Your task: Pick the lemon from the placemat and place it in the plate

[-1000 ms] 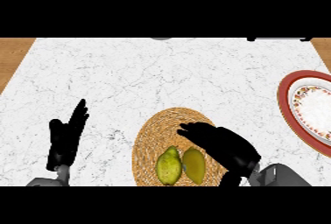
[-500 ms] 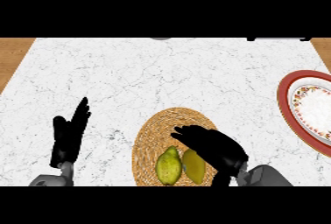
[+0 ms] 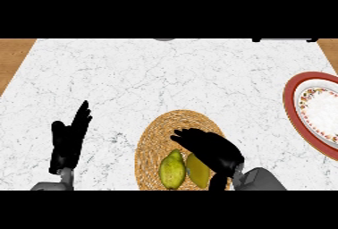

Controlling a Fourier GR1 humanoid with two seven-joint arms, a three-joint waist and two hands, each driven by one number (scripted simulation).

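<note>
On a round woven placemat (image 3: pixel 158 134) near the counter's front edge lie two yellow-green fruits side by side, the left one (image 3: pixel 171 170) greener and the right one (image 3: pixel 196 170) yellower, the lemon. My right hand (image 3: pixel 214 150) hovers over the mat, its fingers stretched out nearly straight, pointing left past the lemon's far end and partly hiding it; I cannot see a grasp on it. A red-rimmed white plate (image 3: pixel 310 112) with a flowered border lies at the right edge. My left hand (image 3: pixel 69 141) rests open on the left, fingers up.
The white marble counter (image 3: pixel 171 76) stretches between the mat and the plate. Wooden strips (image 3: pixel 13 58) show at both far corners. Two dark shapes sit along the far edge.
My right hand has slid left and toward the front edge, coming down over the lemon with fingers still stretched out. The left hand and the fruits stay put.
</note>
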